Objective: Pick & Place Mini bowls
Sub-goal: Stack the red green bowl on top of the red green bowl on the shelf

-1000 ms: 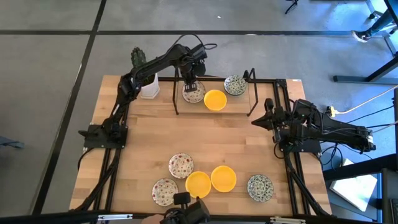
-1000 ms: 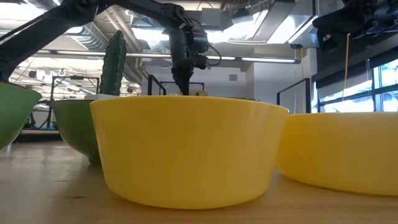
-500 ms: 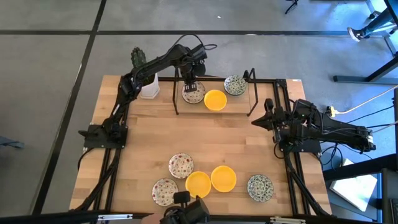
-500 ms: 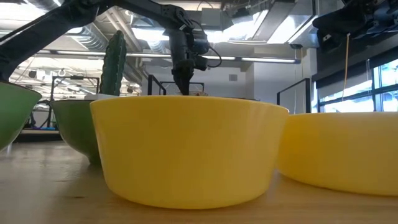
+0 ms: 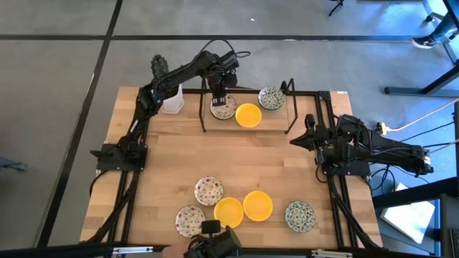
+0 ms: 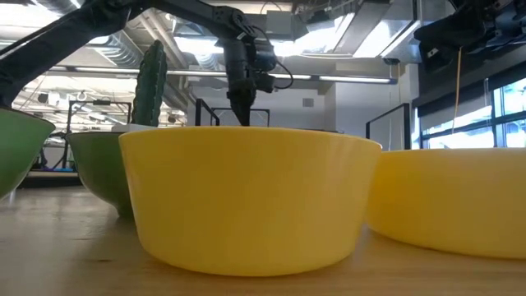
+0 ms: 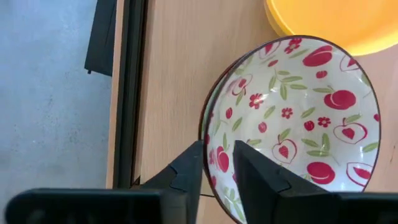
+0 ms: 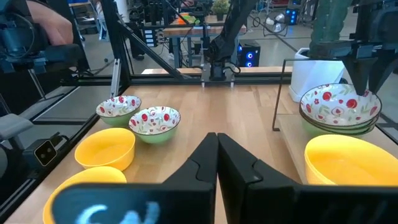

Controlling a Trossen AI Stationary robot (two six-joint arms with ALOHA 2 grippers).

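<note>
At the table's far side a red-floral mini bowl (image 5: 223,107) sits nested on top of a small stack (image 8: 339,121), beside a yellow bowl (image 5: 248,115) and a green-blue bowl (image 5: 271,98). My left gripper (image 7: 217,155) points down over the floral bowl's rim and is open, with one finger inside the bowl and one outside. Several more mini bowls rest on the table near its front edge: two floral (image 5: 209,190), two yellow (image 5: 257,205) and one green-blue (image 5: 300,215). My right gripper (image 5: 295,140) waits shut at the right side, clear of everything. My left gripper comes from above with one finger (image 7: 255,174) inside and one finger (image 7: 186,174) outside the floral bowl's rim (image 7: 208,134). A gap shows between the fingers, and I cannot tell whether either one touches the rim. The bowl rests upright on the stack.
A black wire frame (image 5: 290,107) stands around the far bowls. A white cactus pot (image 5: 171,97) sits at the far left corner. Bare wood lies across the middle of the table (image 5: 237,158). A person shows beyond the table (image 8: 37,31) in the right wrist view.
</note>
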